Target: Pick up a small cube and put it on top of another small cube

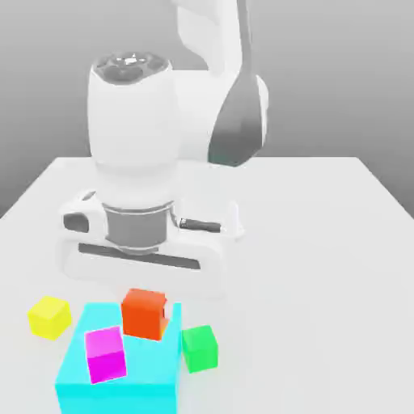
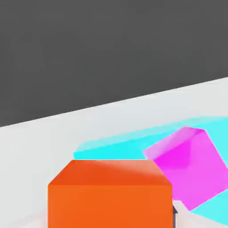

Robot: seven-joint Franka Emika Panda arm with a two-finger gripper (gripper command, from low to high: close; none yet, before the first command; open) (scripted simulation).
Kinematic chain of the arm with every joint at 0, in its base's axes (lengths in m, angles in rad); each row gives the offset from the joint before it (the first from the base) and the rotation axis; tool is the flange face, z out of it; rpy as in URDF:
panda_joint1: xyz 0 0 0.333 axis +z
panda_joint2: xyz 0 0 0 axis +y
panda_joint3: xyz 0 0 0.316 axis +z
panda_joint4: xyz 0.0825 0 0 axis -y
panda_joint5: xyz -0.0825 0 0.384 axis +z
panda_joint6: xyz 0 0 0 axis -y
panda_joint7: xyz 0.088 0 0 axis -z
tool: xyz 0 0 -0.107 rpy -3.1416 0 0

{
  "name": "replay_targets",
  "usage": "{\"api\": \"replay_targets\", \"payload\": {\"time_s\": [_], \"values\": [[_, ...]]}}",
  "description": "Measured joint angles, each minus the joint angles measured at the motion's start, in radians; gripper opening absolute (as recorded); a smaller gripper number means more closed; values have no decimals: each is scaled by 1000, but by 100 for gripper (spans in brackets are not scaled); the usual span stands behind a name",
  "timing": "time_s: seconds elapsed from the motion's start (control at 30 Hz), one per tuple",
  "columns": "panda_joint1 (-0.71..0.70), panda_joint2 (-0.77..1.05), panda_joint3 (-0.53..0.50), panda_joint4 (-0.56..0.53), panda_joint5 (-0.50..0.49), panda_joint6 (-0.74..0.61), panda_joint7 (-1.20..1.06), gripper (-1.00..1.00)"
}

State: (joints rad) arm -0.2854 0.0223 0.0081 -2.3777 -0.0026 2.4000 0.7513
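Note:
The small orange-red cube (image 1: 145, 313) is directly under the robot's hand. My gripper (image 1: 145, 293) reaches down onto it and is shut on it. Seen close up from the hand, the same orange-red cube (image 2: 110, 194) has the cyan block (image 2: 133, 138) beyond it. A small magenta cube (image 1: 106, 354) lies tilted on top of the cyan block, and appears as the magenta cube (image 2: 191, 167) in the hand view. The orange-red cube is lifted.
A small yellow cube (image 1: 48, 316) lies on the white table (image 1: 323, 259) at the exterior view's left of the cyan block. A small green cube (image 1: 199, 348) lies at its right. The arm's white body stands behind.

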Motion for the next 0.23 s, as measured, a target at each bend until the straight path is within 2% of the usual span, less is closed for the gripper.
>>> {"api": "replay_targets", "payload": {"time_s": [0.1,0.13,0.23], "values": [[-11,73,11,-12,5,84,-30,-100],[-10,99,11,-19,3,118,-31,100],[-10,99,11,-19,3,118,-31,100]]}}
